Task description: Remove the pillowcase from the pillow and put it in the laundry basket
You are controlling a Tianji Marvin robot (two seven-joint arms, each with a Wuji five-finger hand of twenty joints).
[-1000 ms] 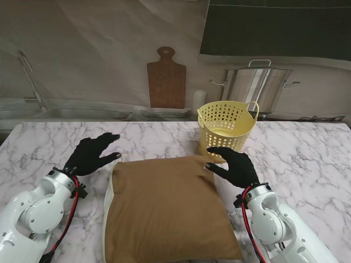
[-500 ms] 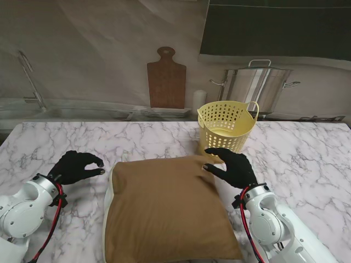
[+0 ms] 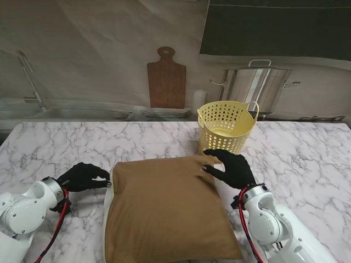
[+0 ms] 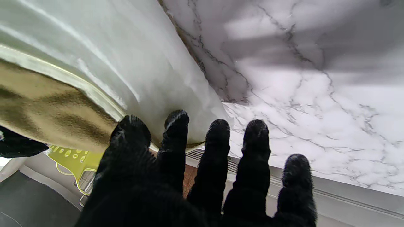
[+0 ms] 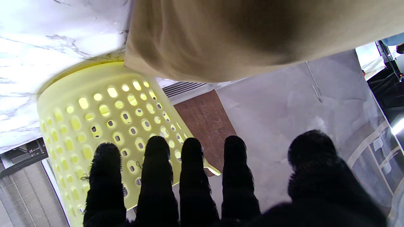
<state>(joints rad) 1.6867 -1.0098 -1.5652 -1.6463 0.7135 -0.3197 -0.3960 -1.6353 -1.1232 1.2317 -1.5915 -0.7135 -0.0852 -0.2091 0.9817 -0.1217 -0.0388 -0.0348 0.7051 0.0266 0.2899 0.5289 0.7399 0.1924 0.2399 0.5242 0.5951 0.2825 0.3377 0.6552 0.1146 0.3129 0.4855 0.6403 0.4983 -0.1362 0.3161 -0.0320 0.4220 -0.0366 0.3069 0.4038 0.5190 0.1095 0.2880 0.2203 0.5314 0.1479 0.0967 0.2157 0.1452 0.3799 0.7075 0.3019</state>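
Robot hand (image 3: pixel 82 177) on our left is reaching the pillow (image 3: pixel 167 211) edge, grasp unclear; right robot hand (image 3: pixel 230 167) is hovering released beside the pillow; no writing readable.

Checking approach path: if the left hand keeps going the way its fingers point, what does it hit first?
Likely the pillow: the left hand points at its white left edge, fingertips about touching it already.

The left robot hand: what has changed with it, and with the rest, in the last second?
The left robot hand came back toward me, then right, to the pillow's left edge, fingertips at its white side; no grip is visible. The right robot hand hardly moved, resting open at the pillow's far right corner. Pillow and laundry basket stayed put.
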